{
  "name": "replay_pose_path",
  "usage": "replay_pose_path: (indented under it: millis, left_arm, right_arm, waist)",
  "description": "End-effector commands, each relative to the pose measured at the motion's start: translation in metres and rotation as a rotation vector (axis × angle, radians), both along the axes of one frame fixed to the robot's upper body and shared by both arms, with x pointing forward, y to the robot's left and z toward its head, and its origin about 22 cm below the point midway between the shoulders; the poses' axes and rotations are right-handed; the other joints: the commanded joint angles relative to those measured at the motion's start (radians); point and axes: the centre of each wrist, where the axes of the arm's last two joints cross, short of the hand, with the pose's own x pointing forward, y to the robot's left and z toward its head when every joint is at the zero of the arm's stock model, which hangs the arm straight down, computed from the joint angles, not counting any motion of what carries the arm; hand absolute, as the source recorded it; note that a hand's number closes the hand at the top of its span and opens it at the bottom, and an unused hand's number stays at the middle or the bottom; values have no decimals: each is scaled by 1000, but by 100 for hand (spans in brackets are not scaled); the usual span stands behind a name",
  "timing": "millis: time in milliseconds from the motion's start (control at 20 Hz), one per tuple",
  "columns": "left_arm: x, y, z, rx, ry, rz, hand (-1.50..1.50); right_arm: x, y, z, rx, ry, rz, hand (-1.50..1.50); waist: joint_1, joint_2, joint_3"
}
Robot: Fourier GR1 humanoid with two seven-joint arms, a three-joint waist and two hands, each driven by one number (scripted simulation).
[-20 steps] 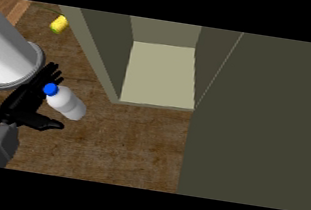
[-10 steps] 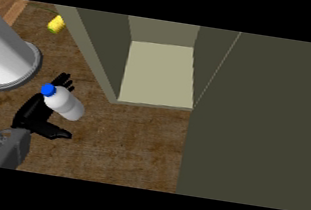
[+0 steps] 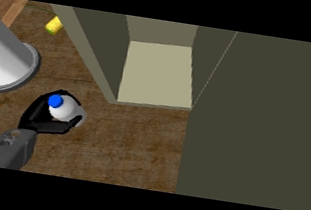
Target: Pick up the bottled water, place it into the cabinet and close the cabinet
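Left hand point(image 3: 36, 117) has now curled round the bottled water point(image 3: 69, 112), tipping its cap toward me. Grasp looks made; I next carry toward the open cabinet point(image 3: 155, 74) at 1 o'clock.

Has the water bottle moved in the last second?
Yes. The bottled water, with the left hand curled round it, sits slightly lower and further right in the view than before, judged against the cabinet and its near corner.
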Motion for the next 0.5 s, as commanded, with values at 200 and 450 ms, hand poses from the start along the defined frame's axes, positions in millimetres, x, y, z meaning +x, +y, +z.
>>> replay_pose_path:
  millis: [200, 450]
  left_arm:
    - [-17, -44, -29, 128, -165, -12, 150]
    - [-56, -82, -59, 89, -202, 99, 150]
  right_arm:
    - [-9, -5, 27, -30, -29, -15, -150]
    - [-11, -6, 28, -34, -35, -52, -150]
  waist:
    - [19, -1, -1]
    - [36, -6, 0]
